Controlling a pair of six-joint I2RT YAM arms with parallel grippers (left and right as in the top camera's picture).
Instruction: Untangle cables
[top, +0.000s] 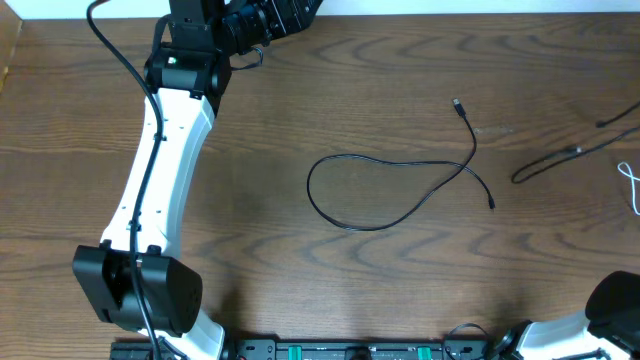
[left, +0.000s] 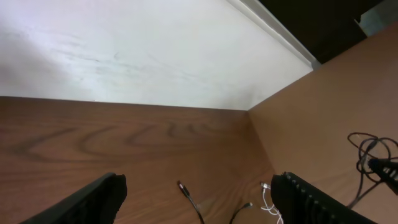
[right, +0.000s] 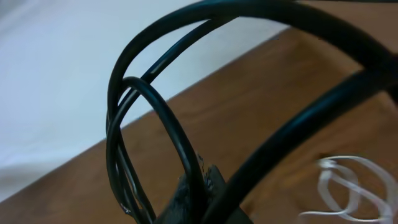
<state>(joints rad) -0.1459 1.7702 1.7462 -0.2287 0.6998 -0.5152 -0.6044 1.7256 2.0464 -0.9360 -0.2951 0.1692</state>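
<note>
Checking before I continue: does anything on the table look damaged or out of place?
Nothing damaged. The thin black cable in the middle of the wooden table crosses itself in one loose loop.

Overhead: straight down on bench (top: 300, 120). Left wrist: raised, toward wall (left: 124, 50). Right wrist: close-up; shares white cable (right: 348, 186) with overhead.

The table (top: 300, 110) was brown with dark, wavy wood grain. The looped cable (top: 400, 161) and a second cable (top: 560, 157) were black, a third cable (top: 628, 178) white. The left gripper (left: 198, 186) had black jaws; the wall (left: 124, 50) beyond them was off-white.
</note>
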